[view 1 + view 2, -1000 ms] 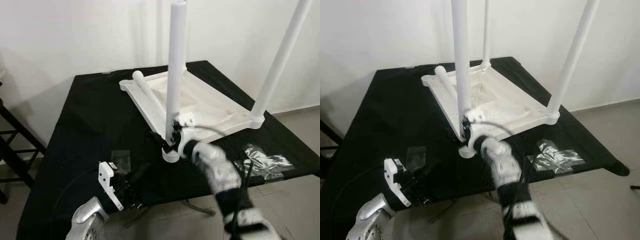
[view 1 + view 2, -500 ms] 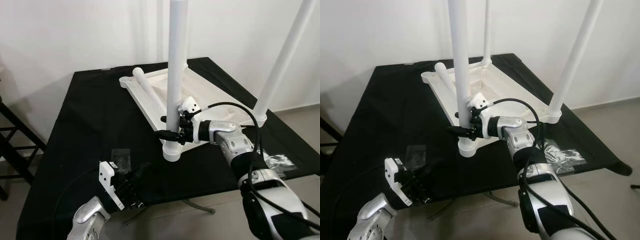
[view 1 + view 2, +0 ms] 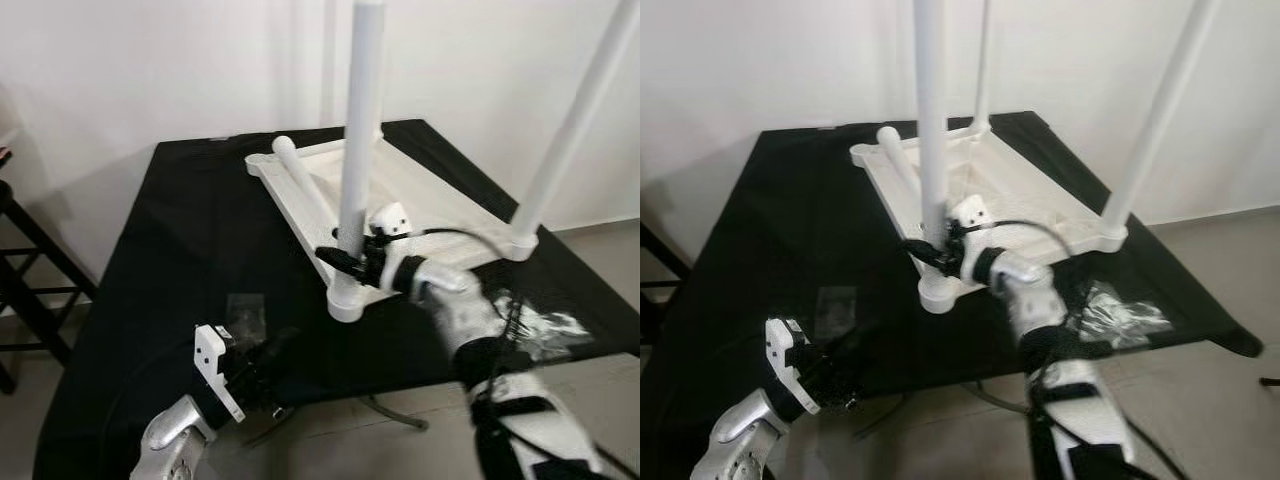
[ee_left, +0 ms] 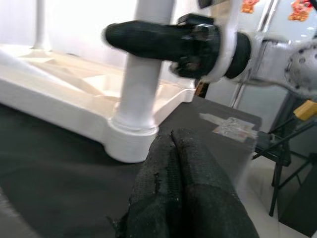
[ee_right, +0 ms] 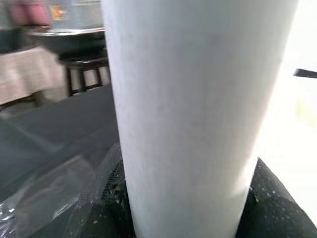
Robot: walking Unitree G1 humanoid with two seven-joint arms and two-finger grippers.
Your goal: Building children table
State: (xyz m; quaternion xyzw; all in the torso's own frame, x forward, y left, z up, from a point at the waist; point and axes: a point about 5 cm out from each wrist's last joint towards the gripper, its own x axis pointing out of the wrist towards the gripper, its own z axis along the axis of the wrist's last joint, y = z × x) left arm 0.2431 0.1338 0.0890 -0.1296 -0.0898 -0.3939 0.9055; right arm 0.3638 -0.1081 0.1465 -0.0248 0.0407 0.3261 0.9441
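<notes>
The white children's table lies upside down on a black-clothed table. Three white legs stand up from its corners; a loose fourth leg lies across its underside. My right gripper is shut on the near upright leg, just above its corner socket. In the right wrist view that leg stands between the black fingers. My left gripper hovers low by the table's front edge, shut and holding nothing, its fingers pointing at the socket.
A small clear bag lies on the cloth in front of my left gripper. A crumpled plastic bag lies at the right front. A dark stool stands left of the table. A white wall is behind.
My right gripper rose from the leg's base to grip slightly higher; the arm is blurred again now. The left arm stayed put. The camera shifted a little.
</notes>
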